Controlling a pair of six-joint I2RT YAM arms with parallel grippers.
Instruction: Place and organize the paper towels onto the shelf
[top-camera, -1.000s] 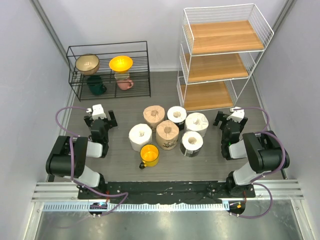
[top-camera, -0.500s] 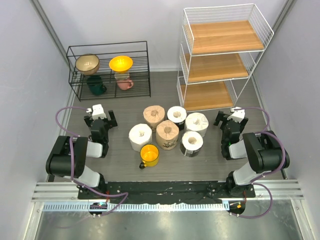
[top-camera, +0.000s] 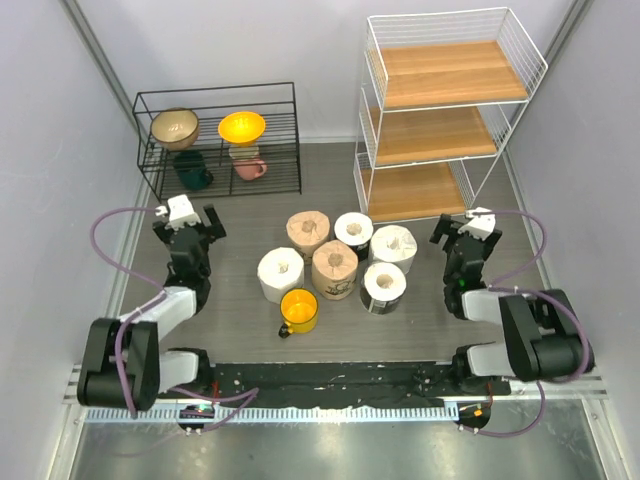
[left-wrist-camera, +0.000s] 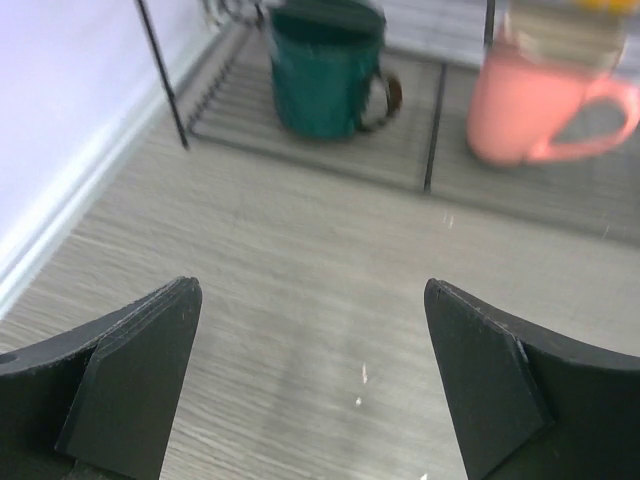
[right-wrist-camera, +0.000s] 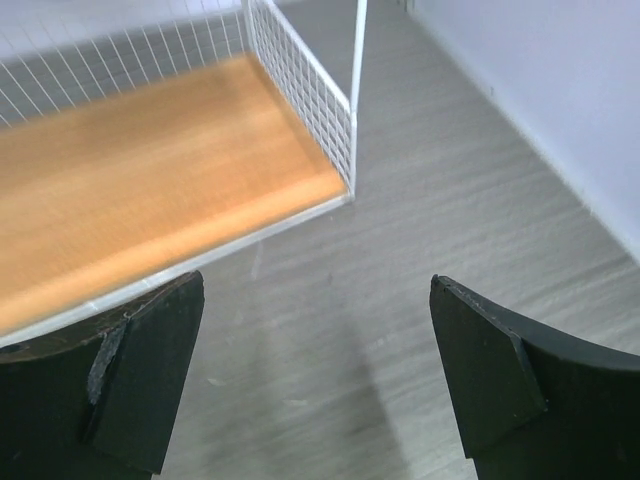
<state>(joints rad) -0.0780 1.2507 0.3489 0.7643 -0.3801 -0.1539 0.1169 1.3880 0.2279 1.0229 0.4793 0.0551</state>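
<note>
My left gripper (top-camera: 187, 225) hangs with its jaws spread wide and nothing between them. My left wrist camera looks past the left gripper (left-wrist-camera: 308, 300) over grey wood-grain table (left-wrist-camera: 300, 230) to a green mug (left-wrist-camera: 322, 65) and a pink mug (left-wrist-camera: 520, 110) on the bottom grid of the low black rack (top-camera: 216, 92). My right gripper (top-camera: 465, 235) is just as wide apart and holds nothing. The right wrist view, past the right gripper (right-wrist-camera: 316, 290), shows the near corner of the shelf (right-wrist-camera: 150, 190), its lowest wooden board inside white wire. The paper towels (top-camera: 335, 265) stand on end in a tight cluster on the table between my two arms, cores up. There are two tan rolls (top-camera: 308, 230) and four white ones (top-camera: 281, 272). The white ones at the right (top-camera: 384, 283) have dark print on their wraps, and the tan ones carry black figures, all too small for me to read. A yellow mug (top-camera: 299, 308) sits just in front of the cluster. The shelf (top-camera: 455, 72) rises at the far right, beyond my right gripper, close behind the rolls.
</note>
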